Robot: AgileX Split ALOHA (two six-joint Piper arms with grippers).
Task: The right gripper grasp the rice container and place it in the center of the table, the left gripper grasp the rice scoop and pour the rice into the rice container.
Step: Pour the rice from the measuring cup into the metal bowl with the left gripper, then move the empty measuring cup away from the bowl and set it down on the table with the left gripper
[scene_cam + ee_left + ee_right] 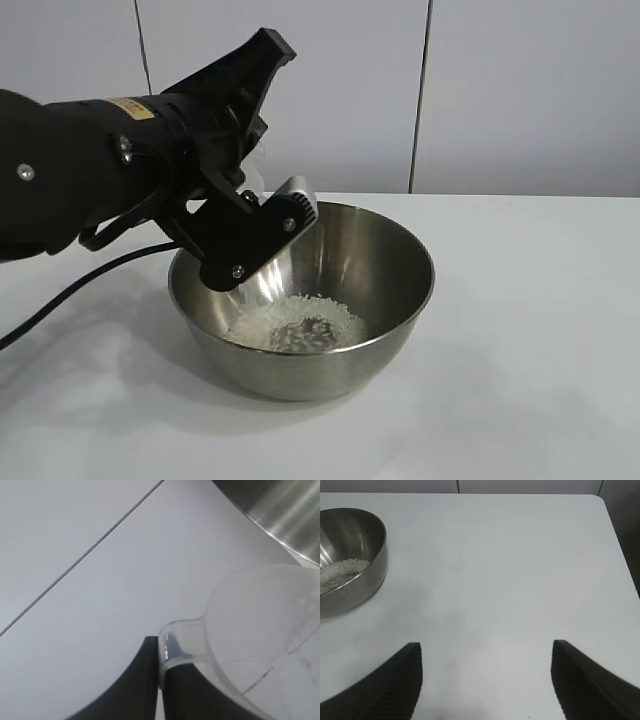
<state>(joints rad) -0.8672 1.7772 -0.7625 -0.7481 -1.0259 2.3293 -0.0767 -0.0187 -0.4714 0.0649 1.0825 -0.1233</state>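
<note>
While the rice container (302, 300) is sitting on the desk (530, 330) near its middle, we are noting the left claw (160, 680) hanging over the bowl's far-left rim. Its fingers are pressed together on the little side handle of the rice scoop (260, 645), so the clear cup is sticking out past the fingertips. In the exterior view the scoop is mostly hidden behind the arm; only a pale glimpse is showing above the rim. We are judging that the cup is being held tipped toward the bowl so that grains drop inside rather than on the desk.

The rice (297, 322) is lying as a small white heap on the bowl's bottom (we are seeing no grains in the scoop from the left wrist view, though its far wall is cut off). We are therefore reading the pour as nearly or fully done.

The right claw (485, 680) is hovering over bare desk well apart from the bowl, its fingers standing wide apart and holding nothing. We are taking this as parked clear, so the left arm has room.
</note>
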